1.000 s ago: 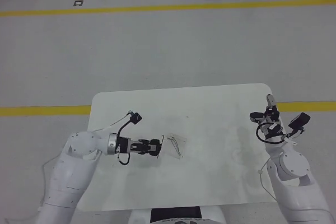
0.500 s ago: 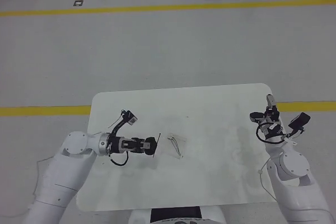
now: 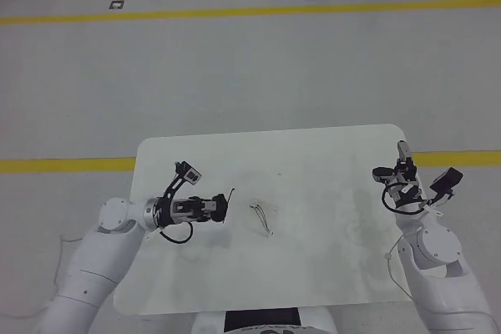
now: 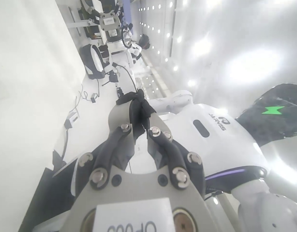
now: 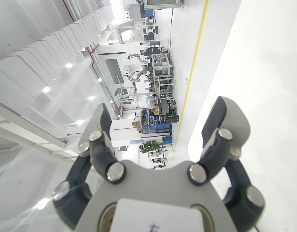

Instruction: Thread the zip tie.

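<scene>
Near nine o'clock the left gripper (image 3: 221, 206) pinches a thin black zip tie (image 3: 231, 197), likely presenting it for threading. At three o'clock the right gripper (image 3: 391, 163) hangs spread, ready.

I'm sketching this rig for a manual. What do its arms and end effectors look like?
The left arm and right arm have rounded white shells and looping black cables at the wrists. The left end effector and right end effector have grey bodies and fingers, black linkages with silver pins, and a white label.
</scene>
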Available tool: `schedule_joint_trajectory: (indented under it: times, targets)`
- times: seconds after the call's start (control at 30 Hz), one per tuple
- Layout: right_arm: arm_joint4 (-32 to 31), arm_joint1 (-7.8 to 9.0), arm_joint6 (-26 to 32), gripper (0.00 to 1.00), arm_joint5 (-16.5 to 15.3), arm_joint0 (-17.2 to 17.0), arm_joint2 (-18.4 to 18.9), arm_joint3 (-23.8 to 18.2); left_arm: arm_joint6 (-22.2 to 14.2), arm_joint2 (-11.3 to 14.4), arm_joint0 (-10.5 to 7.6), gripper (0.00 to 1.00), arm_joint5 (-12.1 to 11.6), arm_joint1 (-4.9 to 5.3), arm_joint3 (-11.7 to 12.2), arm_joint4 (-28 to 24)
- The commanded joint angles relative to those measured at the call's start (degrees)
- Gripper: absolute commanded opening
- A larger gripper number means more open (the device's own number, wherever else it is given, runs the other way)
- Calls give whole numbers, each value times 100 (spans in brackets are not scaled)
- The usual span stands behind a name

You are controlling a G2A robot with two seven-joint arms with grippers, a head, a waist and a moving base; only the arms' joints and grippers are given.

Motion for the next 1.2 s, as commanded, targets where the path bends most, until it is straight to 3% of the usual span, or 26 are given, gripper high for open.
schedule_joint_trajectory:
  times: [0.0,0.3,0.53,0.63,0.77,0.9,1.0,1.17]
  targets:
    - [0,0,0,100,0,0,0,0,0,97,-52,0,0,3,183,-289]
    - [0,0,0,100,0,0,0,0,0,474,-222,0,0,53,601,-904]
    - [0,0,0,100,0,0,0,0,0,487,-232,0,0,58,623,-875]
    - [0,0,0,100,0,0,0,0,312,478,-273,0,0,73,262,-178]
    - [0,0,0,100,0,0,0,0,0,250,-164,0,0,67,-284,332]
    - [0,0,0,100,0,0,0,0,0,8,23,0,0,29,-690,1053]
    - [0,0,0,100,0,0,0,0,0,-34,145,0,0,-20,-889,1461]
    - [0,0,0,100,0,0,0,0,0,-28,162,0,0,-49,-849,1571]
